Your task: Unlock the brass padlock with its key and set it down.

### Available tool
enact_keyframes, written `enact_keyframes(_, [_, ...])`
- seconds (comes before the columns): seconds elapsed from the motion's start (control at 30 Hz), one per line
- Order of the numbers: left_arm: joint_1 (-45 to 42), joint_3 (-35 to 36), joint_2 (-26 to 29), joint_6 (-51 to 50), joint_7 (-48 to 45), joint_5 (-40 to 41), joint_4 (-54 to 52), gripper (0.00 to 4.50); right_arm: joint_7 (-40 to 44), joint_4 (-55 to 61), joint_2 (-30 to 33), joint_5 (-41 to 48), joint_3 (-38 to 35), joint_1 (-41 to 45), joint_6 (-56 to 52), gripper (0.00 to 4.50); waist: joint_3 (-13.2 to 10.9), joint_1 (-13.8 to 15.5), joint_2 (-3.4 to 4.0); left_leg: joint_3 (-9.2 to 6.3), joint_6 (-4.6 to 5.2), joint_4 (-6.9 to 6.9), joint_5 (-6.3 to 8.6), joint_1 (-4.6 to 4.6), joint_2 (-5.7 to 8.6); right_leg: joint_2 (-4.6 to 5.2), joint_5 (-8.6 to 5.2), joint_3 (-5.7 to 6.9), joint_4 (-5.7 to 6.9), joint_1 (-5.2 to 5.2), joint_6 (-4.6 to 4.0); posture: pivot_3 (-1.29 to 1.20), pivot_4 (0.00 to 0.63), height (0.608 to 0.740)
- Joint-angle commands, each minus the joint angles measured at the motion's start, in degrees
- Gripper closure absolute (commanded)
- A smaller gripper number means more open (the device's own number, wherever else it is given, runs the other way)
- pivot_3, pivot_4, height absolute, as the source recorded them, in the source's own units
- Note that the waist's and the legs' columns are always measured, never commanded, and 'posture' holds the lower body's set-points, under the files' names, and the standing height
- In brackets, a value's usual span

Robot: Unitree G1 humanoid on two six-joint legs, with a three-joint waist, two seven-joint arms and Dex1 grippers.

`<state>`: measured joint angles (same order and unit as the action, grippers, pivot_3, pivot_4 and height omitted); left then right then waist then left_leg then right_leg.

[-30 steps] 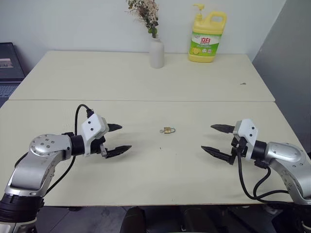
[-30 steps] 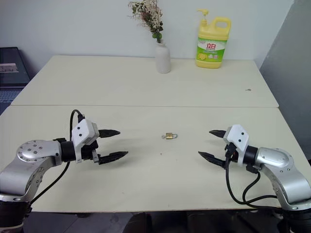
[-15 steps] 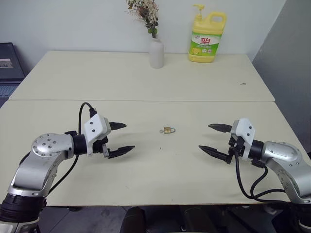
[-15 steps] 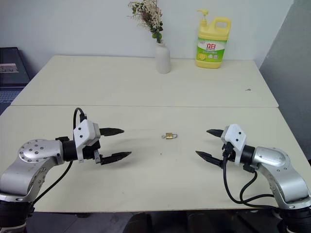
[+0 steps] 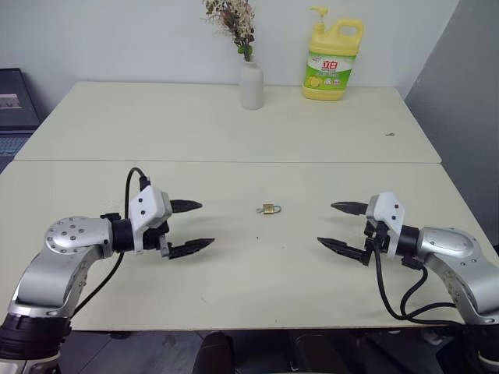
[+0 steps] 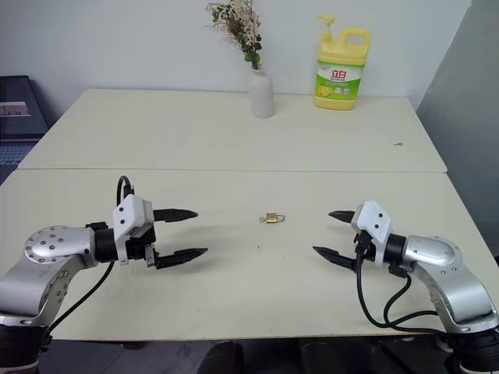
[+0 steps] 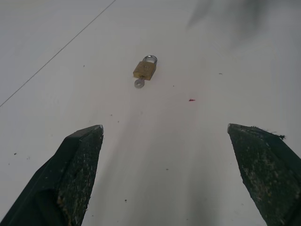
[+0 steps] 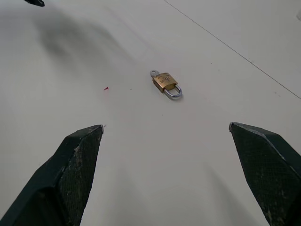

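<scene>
The brass padlock [image 5: 270, 209] lies flat on the cream table [image 5: 234, 288], midway between my two grippers. Its silver shackle [image 7: 150, 59] is at one end, and the key [image 7: 139, 83] sticks out of the other end of the body. My left gripper [image 5: 204, 224] hovers to the left of the lock, open and empty, with its fingers pointing toward it. On the other side, my right gripper [image 5: 326, 224] is also open and empty and points at the padlock [image 8: 164, 82]. Neither gripper touches it.
A white vase [image 5: 251, 84] with dried flowers and a yellow detergent bottle [image 5: 333, 66] stand at the back of the far table. A laptop [image 5: 14, 101] sits off the left edge. A seam [image 5: 234, 161] runs between the two tabletops.
My left wrist has turned slightly and both grippers have kept their places. The padlock has not moved.
</scene>
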<state>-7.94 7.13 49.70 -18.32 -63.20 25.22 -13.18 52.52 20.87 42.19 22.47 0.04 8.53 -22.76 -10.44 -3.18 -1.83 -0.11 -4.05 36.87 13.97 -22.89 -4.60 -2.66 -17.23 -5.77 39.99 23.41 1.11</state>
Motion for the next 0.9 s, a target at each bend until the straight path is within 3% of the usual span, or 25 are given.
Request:
enact_keyframes(0.03, [0.7,1.8,0.6,-0.2,-0.2,1.4,-2.5,0.05,1.4,0.6,0.5,-0.3,-0.1,1.3,1.9,0.00,0.0,0.0,0.00,-0.01,0.00,0.00,0.00,0.00,0.00,0.00,0.00,0.01,0.00,0.00,0.00,0.00,0.150,0.740])
enact_keyframes(0.23, [1.1,1.7,0.9,-0.3,0.3,1.1,-4.1,0.05,-0.1,0.8,0.6,-3.2,3.0,5.3,-0.8,0.00,0.0,0.0,0.00,-0.01,0.00,0.02,0.00,0.01,0.00,0.00,0.01,0.01,0.01,-0.01,0.01,0.00,0.150,0.740])
enact_keyframes(0.37, [0.6,1.4,0.6,-0.3,0.7,1.0,-4.5,0.05,0.6,-3.3,-2.1,-4.2,7.3,12.8,-2.8,0.00,0.0,-0.2,0.00,-0.01,0.00,0.03,0.00,0.02,-0.01,-0.01,0.01,0.00,0.03,0.00,0.00,0.00,0.150,0.740])
enact_keyframes(0.57, [0.2,0.5,0.5,-0.3,0.5,0.9,-4.8,0.05,6.6,-15.0,-5.9,-8.4,16.2,24.7,-1.5,0.00,0.0,-0.1,0.00,-0.01,0.00,0.03,0.00,0.01,-0.01,-0.02,0.01,0.01,0.03,0.00,-0.01,0.00,0.150,0.740])
enact_keyframes(0.9, [0.0,-1.1,0.9,0.8,-0.4,-0.6,-5.6,0.05,7.9,-41.1,-17.7,-17.8,24.1,39.4,2.5,0.00,0.0,-0.1,0.01,0.01,0.01,0.05,0.00,-0.01,-0.02,-0.02,0.18,0.01,0.07,0.06,-0.30,0.00,0.150,0.740])
